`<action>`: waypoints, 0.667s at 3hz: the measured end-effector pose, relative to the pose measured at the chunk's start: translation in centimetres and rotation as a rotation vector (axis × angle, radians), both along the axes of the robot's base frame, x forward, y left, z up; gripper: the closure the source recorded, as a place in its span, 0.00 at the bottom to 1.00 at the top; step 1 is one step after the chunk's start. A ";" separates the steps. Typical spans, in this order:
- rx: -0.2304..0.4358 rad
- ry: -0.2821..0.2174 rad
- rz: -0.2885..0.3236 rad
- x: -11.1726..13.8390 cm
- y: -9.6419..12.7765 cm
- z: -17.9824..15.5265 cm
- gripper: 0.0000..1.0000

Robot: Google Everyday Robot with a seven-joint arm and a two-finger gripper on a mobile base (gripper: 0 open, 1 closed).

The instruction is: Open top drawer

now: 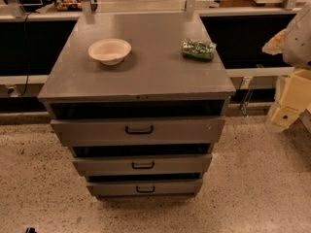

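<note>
- A black cable [25,38] is seen at far left, hung down in front of a dark recess under a pale ledge.
- The floor [29,178] is laid in speckled, stone-like beige.
- A shallow round bowl [110,50], matt and cream-coloured, is set on the left of the cabinet top.
- The cabinet [146,72] is made of smooth grey metal, with a flat rectangular top.
- The top drawer [97,130] is found directly under that top, set partly out, with a dark gap shown above its flat front; a small black handle [139,129] is fixed at its centre.
- Two narrower drawers [97,166] are stepped below it.
- A crinkled green bag [198,48] is laid on the right of the top.
- The gripper [290,101], a blocky cream part under a rounded white arm [297,38], is held at the right edge, well apart from the cabinet; whether it is released or clenched cannot be told.
</note>
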State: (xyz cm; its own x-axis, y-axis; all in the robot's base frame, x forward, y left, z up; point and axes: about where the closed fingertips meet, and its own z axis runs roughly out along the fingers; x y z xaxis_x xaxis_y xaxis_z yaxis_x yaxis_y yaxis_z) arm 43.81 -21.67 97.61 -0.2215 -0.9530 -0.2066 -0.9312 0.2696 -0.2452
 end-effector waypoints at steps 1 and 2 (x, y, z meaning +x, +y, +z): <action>0.006 0.011 0.007 0.2 0.2 -0.7 0.00; 0.039 0.084 0.053 1.2 1.7 -4.9 0.00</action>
